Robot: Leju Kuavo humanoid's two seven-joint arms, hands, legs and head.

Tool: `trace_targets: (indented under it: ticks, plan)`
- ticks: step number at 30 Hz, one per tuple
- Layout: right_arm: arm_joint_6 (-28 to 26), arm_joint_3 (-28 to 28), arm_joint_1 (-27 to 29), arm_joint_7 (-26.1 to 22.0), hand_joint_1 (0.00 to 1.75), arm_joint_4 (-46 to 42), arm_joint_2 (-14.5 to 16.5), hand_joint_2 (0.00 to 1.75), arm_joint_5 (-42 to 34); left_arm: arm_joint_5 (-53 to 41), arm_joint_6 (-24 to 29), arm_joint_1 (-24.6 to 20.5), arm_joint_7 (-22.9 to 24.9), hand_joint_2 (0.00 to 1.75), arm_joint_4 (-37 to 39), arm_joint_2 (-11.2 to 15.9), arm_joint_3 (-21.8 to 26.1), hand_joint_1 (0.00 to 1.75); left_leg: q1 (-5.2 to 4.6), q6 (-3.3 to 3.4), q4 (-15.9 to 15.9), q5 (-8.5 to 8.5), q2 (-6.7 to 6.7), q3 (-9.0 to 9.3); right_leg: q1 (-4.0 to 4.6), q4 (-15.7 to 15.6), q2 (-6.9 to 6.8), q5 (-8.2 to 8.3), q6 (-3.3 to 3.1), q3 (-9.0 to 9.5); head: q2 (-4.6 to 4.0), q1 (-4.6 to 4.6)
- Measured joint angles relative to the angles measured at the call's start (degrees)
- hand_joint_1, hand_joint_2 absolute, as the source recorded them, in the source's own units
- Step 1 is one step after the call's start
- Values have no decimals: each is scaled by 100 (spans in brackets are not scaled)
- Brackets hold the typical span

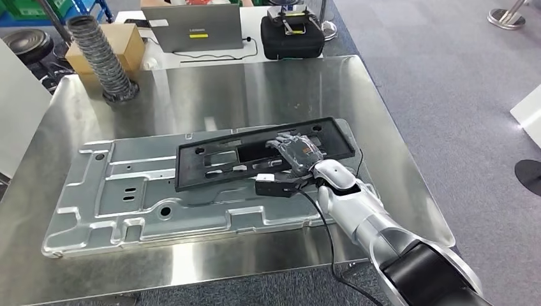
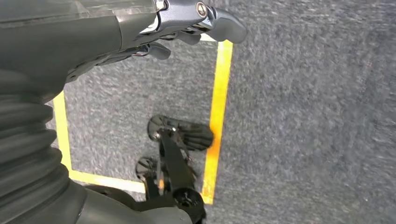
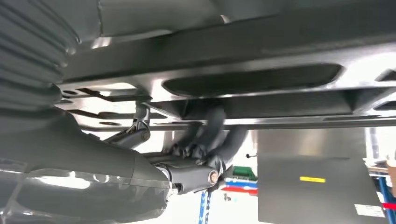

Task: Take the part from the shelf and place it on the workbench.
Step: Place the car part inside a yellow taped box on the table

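Observation:
A flat black frame part [image 1: 210, 153] with several cut-outs lies across a large silver stamped metal plate [image 1: 127, 191] on the steel workbench [image 1: 223, 89]. My right hand [image 1: 295, 150] is on the part's right half, its fingers reaching into a cut-out. In the right wrist view the dark fingers [image 3: 210, 135] are extended and open at the black part [image 3: 252, 79], not gripping it. My left hand [image 2: 187, 23] hangs over the grey floor with nothing in it, its fingers loosely apart.
At the bench's far left corner stands a grey corrugated hose [image 1: 102, 57]. Behind the bench are a cardboard box [image 1: 124, 41], a grey laptop [image 1: 201, 27] and a black case [image 1: 291, 37]. A black cable [image 1: 325, 236] hangs from my right wrist over the front edge.

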Motion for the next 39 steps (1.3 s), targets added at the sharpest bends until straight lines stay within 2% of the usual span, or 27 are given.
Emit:
trace_targets:
  ticks: [2, 3, 5, 6, 7, 8, 10, 12, 14, 17, 18, 20, 21, 22, 23, 24, 26, 27, 28, 31, 32, 33, 34, 36, 37, 38, 39]
  plan:
    - [108, -107, 57, -195, 0, -96, 2, 0, -192, -20, 27, -3, -6, 175, -1, 3, -20, 0, 2, 74, -25, -4, 5, 33, -19, 134, -5, -109, 57, -40, -1, 12]
    - [176, -154, 80, -298, 0, -164, 3, 0, -283, -24, 35, -9, -18, 131, -1, 3, -29, 0, 6, 105, -39, -6, 9, 50, -24, 373, -9, -243, 79, -149, 0, 19]
    - [288, -221, 152, -508, 0, -319, 8, 0, -444, -27, 55, -22, -68, 44, -1, 4, -42, 0, -8, 145, -43, -21, 13, 62, -26, 1153, -14, -583, 96, -541, 0, 29]
    - [356, -241, 210, -622, 0, -407, 10, 0, -547, -27, 64, -24, -94, 0, -1, 5, -46, 0, -19, 157, -41, -27, 11, 66, -26, 1513, -14, -697, 96, -736, 0, 29]
    - [440, -260, 279, -743, 0, -510, 11, 0, -682, -26, 70, -23, -113, 0, -1, 5, -50, 0, -31, 165, -38, -33, 7, 72, -25, 1694, -14, -705, 86, -849, 0, 30]
    - [555, -280, 346, -865, 0, -637, 12, 0, -867, -26, 72, -19, -120, 0, 0, 4, -55, 0, -43, 171, -35, -38, 1, 81, -22, 1650, -14, -604, 65, -854, 0, 31]
    - [890, -334, 446, -1144, 0, -964, 14, 0, -1395, -25, 64, -15, -125, 0, 1, -1, -72, 0, -72, 171, -33, -47, -7, 103, 8, 964, -14, -183, -29, -566, 0, 30]
    - [1320, -406, 521, -1436, 0, -1401, 11, 0, -2156, -11, 38, -16, -137, 0, 2, -16, -89, 0, -104, 145, -25, -58, -6, 107, 56, 263, -30, 92, -120, -256, 0, 27]
    - [1646, -518, 644, -1676, 0, -1992, -21, 0, -3091, 13, -10, -10, -160, 0, 3, -28, -94, 0, -110, 97, -24, -65, 2, 103, 85, 62, -45, 118, -139, -179, 0, 25]
    - [1767, -815, 868, -1855, 0, -3171, -171, 0, -4419, 92, -85, 7, -215, 0, 4, -30, -91, 0, -111, 18, 44, -142, 7, 85, 37, -27, -54, 165, -165, -138, 0, 18]
    - [1755, -962, 942, -1887, 0, -3623, -235, 0, -4798, 137, -96, 16, -237, 0, 4, -33, -85, 0, -106, -10, 220, -269, 8, 17, 15, -62, -63, 181, -183, -117, -1, 5]
    - [1737, -1347, 1107, -1889, 0, -4563, -376, 0, -5491, 238, -98, 43, -281, 0, 5, -40, -44, 0, -70, -62, 912, -664, 12, -267, 10, -84, -80, 185, -205, -94, -1, -20]
    - [1736, -1575, 1196, -1859, 0, -5009, -448, 0, -5774, 291, -91, 59, -296, 0, 5, -41, -13, 0, -52, -86, 1299, -831, 13, -429, 11, -82, -86, 179, -207, -92, -1, -25]
    - [1701, -1814, 1288, -1821, 0, -5398, -510, 0, -5980, 340, -78, 75, -306, 0, 5, -41, 21, 0, -34, -108, 1552, -902, 14, -532, 10, -79, -89, 172, -202, -87, 0, -25]
    - [1604, -2086, 1381, -1784, 0, -5768, -564, 0, -6102, 385, -60, 87, -310, 0, 5, -41, 53, 0, -15, -127, 1588, -856, 15, -533, 4, -74, -89, 163, -190, -80, -1, -23]
    - [1436, -2372, 1472, -1760, 0, -6098, -607, 0, -6141, 427, -38, 94, -310, 0, 5, -42, 84, 0, 4, -142, 1387, -706, 16, -421, -4, -65, -86, 150, -170, -66, -1, -25]
    - [913, -3018, 1672, -1761, 0, -6683, -666, 0, -6057, 497, -3, 97, -309, 0, 5, -51, 150, 0, 34, -157, 612, -341, 9, -3, -16, -26, -83, 110, -104, -36, -2, -27]
    - [641, -3353, 1810, -1791, 0, -6914, -703, 0, -5987, 523, 4, 96, -310, 0, 5, -61, 180, 0, 37, -140, 294, -247, 3, 164, -11, -1, -83, 92, -68, -33, -1, -27]
    - [396, -3686, 1991, -1852, 0, -7113, -743, 0, -5918, 542, 2, 101, -315, 0, 5, -74, 204, 0, 34, -113, 109, -216, -7, 259, 0, 14, -87, 83, -31, -32, -1, -25]
    - [-31, -4649, 2750, -2133, 0, -7503, -846, 0, -5779, 595, -10, 128, -337, 0, 5, -111, 272, 0, 16, 26, 36, -234, -24, 276, 0, 11, -98, 74, 76, -19, 0, -21]
    - [-107, -4947, 3010, -2194, 0, -7573, -868, 0, -5739, 607, -11, 131, -342, 0, 5, -120, 291, 0, 15, 77, 23, -218, -24, 269, -14, 55, -92, 7, 109, -32, 0, -16]
    - [-173, -5218, 3260, -2223, 0, -7623, -886, 0, -5669, 610, -11, 129, -345, 0, 5, -127, 304, 0, 18, 124, 5, -194, -22, 255, -23, 197, -82, -134, 137, -87, 0, -9]
    - [-247, -5459, 3505, -2230, 0, -7657, -899, 0, -5575, 610, -11, 124, -349, 0, 5, -132, 311, 0, 17, 164, -7, -171, -19, 234, -31, 455, -70, -340, 158, -188, 0, -2]
    - [-416, -5827, 4035, -2231, 0, -7683, -895, 0, -5400, 610, -21, 117, -360, 0, 4, -134, 315, 0, -6, 215, -6, -133, -16, 169, -33, 1197, -57, -784, 176, -465, 0, 3]
    - [-483, -5960, 4298, -2231, 0, -7686, -886, 0, -5367, 610, -29, 118, -370, 0, 4, -134, 317, 0, -21, 229, -4, -113, -15, 135, -33, 1476, -56, -903, 177, -549, 0, 3]
    - [-545, -6067, 4544, -2231, 0, -7687, -874, 0, -5367, 610, -39, 120, -382, 0, 4, -134, 319, 0, -38, 236, -1, -89, -14, 99, -34, 1564, -56, -916, 170, -534, 0, 2]
    - [-600, -6149, 4762, -2231, 0, -7686, -863, 0, -5377, 608, -46, 122, -396, 0, 5, -134, 321, 0, -52, 237, 1, -62, -13, 66, -33, 1421, -56, -828, 154, -404, 0, 1]
